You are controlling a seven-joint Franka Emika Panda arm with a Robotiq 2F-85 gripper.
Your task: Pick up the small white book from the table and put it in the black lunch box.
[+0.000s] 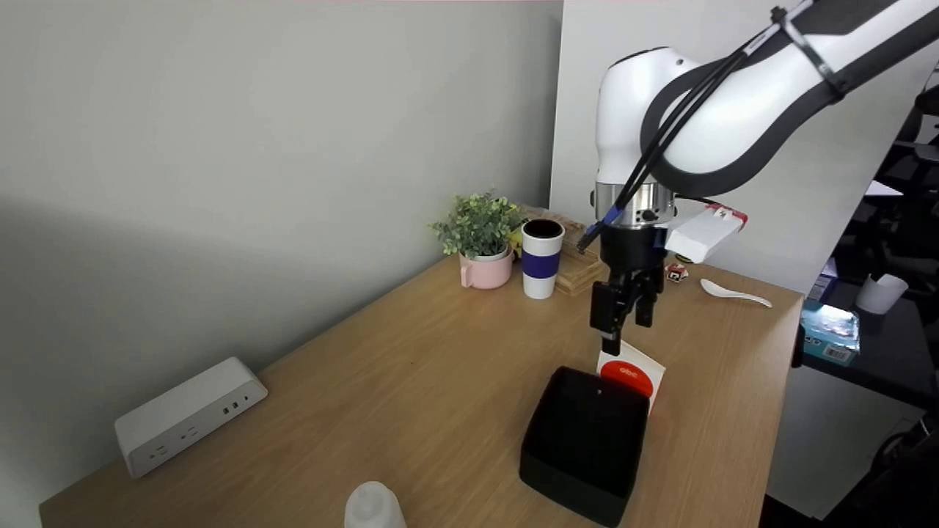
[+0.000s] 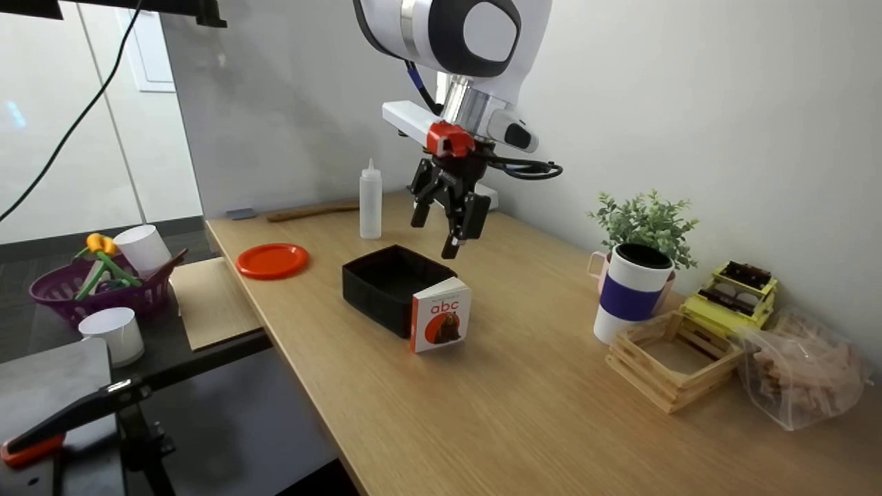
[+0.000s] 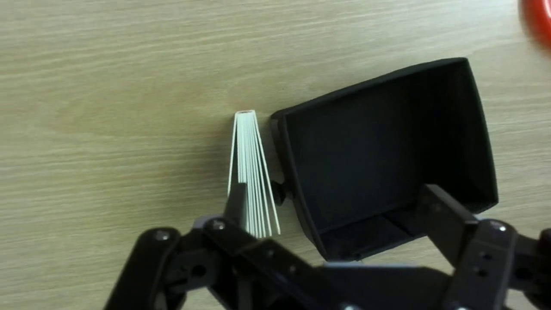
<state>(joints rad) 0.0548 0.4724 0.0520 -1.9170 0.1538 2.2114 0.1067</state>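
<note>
The small white book [image 2: 443, 325] stands on edge on the desk [image 2: 551, 406], near the middle of the frame in an exterior view, right beside the black lunch box [image 2: 375, 306]. The claw [image 3: 335, 196] hangs above with its fingers [image 3: 443, 219] spread wide and nothing between them; in the wrist view that gap lies mostly over the box at centre right, so the step looks like lining up the grasp. Best to shift toward the left of that frame until the fanned pages sit midway, then come down slowly, easing one finger into the tight wedge between cover and box, and squeeze evenly across both covers. A small dark knob [image 3: 279, 193] there may get in the way. I cannot tell whether book and box touch. The finger over the book hides part of its lower end in the wrist view, the black lunch box [image 1: 603, 402] masks its foot in an exterior view, and the red plate [image 3: 541, 17] is cut off at upper right.
</note>
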